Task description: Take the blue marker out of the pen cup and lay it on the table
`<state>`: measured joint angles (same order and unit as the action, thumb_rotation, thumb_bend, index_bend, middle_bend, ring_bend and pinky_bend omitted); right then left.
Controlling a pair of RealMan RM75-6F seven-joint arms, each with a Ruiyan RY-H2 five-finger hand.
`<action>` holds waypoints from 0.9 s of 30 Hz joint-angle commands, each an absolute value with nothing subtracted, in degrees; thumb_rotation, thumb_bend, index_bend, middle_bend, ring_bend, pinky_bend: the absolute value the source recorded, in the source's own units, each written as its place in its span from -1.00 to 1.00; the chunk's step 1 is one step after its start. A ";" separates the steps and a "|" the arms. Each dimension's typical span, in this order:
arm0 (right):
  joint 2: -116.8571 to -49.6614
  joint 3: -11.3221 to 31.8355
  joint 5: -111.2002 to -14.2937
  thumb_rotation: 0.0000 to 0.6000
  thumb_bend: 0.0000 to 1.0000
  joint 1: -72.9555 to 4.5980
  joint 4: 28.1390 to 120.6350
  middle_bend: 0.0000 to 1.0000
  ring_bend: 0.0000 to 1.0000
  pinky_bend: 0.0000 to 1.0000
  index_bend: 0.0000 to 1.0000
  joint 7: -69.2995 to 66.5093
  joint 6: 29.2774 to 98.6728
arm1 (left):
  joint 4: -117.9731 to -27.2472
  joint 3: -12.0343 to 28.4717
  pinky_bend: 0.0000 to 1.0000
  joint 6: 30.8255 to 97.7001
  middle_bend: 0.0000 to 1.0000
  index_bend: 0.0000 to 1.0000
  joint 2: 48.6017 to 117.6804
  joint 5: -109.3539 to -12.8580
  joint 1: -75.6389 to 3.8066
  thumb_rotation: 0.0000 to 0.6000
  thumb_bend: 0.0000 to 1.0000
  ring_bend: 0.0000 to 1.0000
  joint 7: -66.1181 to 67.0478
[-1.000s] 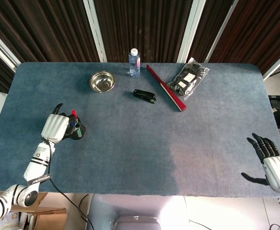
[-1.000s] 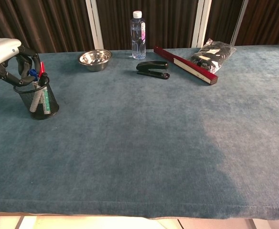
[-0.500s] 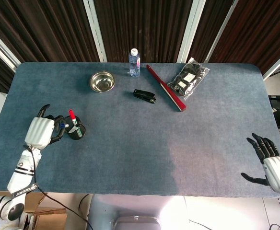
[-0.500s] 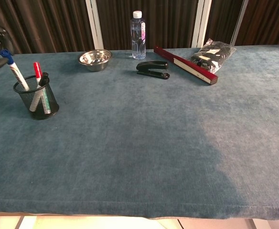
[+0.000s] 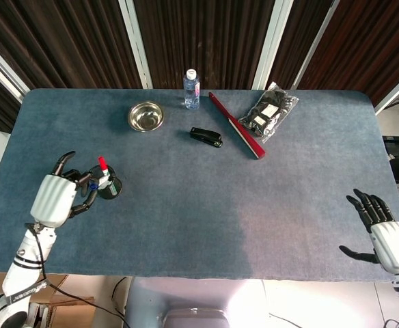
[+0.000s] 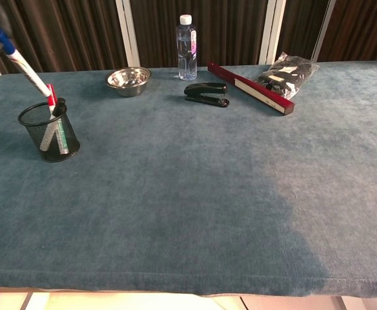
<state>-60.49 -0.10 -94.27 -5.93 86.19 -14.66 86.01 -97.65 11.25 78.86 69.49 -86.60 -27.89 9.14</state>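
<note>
Blue-carpeted tabletop [image 5: 199, 205], dark curtains behind. Left hand [image 5: 54, 198] pinches the blue marker [image 6: 22, 63] by its cap end, tilted, tip barely above the pen cup [image 6: 49, 133] (probably so it clears the rim). Right hand [image 5: 384, 236] idles, fingers spread.

My head view looks steeply down from high above the near edge, taking in the whole table [image 5: 206, 205] and both my hands. My chest view sits low at that edge, angled down across the cloth toward the dark slatted wall — much nearer the surface. Both share the pen cup [image 6: 49, 132], steel bowl [image 5: 145, 116], water bottle [image 6: 186, 46] and stapler [image 5: 205, 137] — all but the cup toward the far side.
</note>
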 commanded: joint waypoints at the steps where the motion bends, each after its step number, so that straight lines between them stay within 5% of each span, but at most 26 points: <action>1: -60.43 -0.11 -94.18 1.00 -0.69 -5.86 86.32 -1.00 -1.00 -1.00 -1.00 -14.55 86.07 | -93.99 13.07 -0.70 74.96 0.45 0.28 75.92 -87.28 -33.28 1.00 0.03 0.11 15.84; 21: -61.17 -0.71 -93.23 1.00 -0.69 -4.48 85.08 -1.00 -1.00 -1.00 -1.00 -15.00 86.71 | -56.73 19.26 -0.69 62.90 0.40 0.23 104.58 -77.05 -50.38 1.00 -0.01 0.01 22.05; 24: -61.12 -0.63 -93.43 1.00 -0.69 -4.60 85.15 -1.00 -1.00 -1.00 -1.00 -15.01 86.76 | -56.31 19.27 -0.72 61.27 0.27 0.03 105.48 -74.18 -50.42 1.00 -0.17 -0.11 25.65; 27: -61.01 -0.58 -93.52 1.00 -0.69 -4.70 85.23 -1.00 -1.00 -1.00 -1.00 -15.04 86.71 | -59.26 19.75 -0.81 60.16 -0.09 -0.43 104.89 -70.57 -49.67 1.00 -0.30 -0.42 29.12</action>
